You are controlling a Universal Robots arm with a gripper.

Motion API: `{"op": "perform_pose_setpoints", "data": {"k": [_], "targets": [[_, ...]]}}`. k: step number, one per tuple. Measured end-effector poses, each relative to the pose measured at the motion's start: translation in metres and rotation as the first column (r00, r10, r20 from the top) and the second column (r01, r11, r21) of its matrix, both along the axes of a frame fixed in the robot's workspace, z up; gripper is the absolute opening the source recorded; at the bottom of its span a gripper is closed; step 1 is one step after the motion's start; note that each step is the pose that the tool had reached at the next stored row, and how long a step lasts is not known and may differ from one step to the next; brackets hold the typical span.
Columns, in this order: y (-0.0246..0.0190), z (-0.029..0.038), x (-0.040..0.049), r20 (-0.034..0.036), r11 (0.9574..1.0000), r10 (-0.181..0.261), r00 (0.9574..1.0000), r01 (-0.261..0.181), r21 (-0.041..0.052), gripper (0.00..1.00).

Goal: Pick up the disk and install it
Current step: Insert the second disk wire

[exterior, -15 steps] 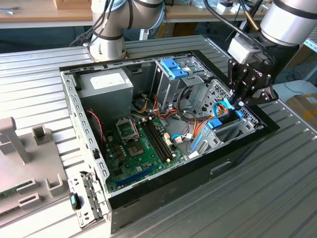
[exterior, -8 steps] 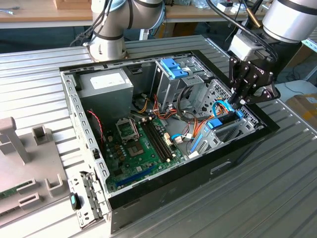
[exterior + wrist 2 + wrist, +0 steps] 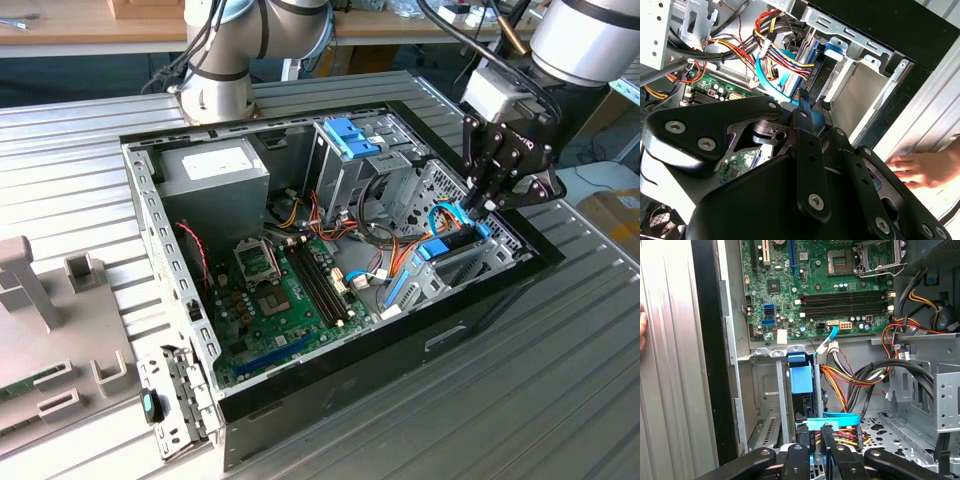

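Your gripper (image 3: pixel 814 433) sits at the open top of the computer case (image 3: pixel 330 385); its two black fingers (image 3: pixel 802 452) are close together, and the near end of the disk (image 3: pixel 802 380) is squeezed between them, so it looks like it is holding the disk.

The disk stands on its thin edge in the silver slot (image 3: pixel 765 390) at the front corner of the case; it seems most of the way in, with its light-blue frame at the far end.

I think the disk is a bit heavy and very stiff; it will not bend, but it is easy to hurt, so do not bump it or drop it; the metal sides may be slippery, so the blue plastic frame is the best place to hold, gripped across the thin way.

Just beside the gripper lies a flat light-blue cable (image 3: pixel 837 418); past it is a bunch of red, yellow and orange wires (image 3: pixel 840 385); these are soft and could snag.

Farthest off is the green board (image 3: pixel 815 275); in the second wrist view, a person's hand (image 3: pixel 917 170) rests on the table outside the case.
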State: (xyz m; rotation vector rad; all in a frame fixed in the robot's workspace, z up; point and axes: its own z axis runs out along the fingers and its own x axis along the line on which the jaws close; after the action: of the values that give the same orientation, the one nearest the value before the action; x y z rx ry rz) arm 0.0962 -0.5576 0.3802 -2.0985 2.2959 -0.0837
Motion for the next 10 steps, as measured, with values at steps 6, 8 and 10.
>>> {"op": "perform_pose_setpoints", "data": {"k": [6, 8, 10], "targets": [[-0.0056, 0.0017, -0.0012, 0.0003, 1.0, 0.0, 1.0, 0.0, 0.0004, 0.24], [-0.0063, 0.0005, -0.0022, 0.0003, 1.0, 0.0, 1.0, 0.0, 0.0004, 0.24], [-0.0066, -0.0065, -0.0041, -0.001, 1.0, 0.0, 1.0, 0.0, -0.0002, 0.24]]}}
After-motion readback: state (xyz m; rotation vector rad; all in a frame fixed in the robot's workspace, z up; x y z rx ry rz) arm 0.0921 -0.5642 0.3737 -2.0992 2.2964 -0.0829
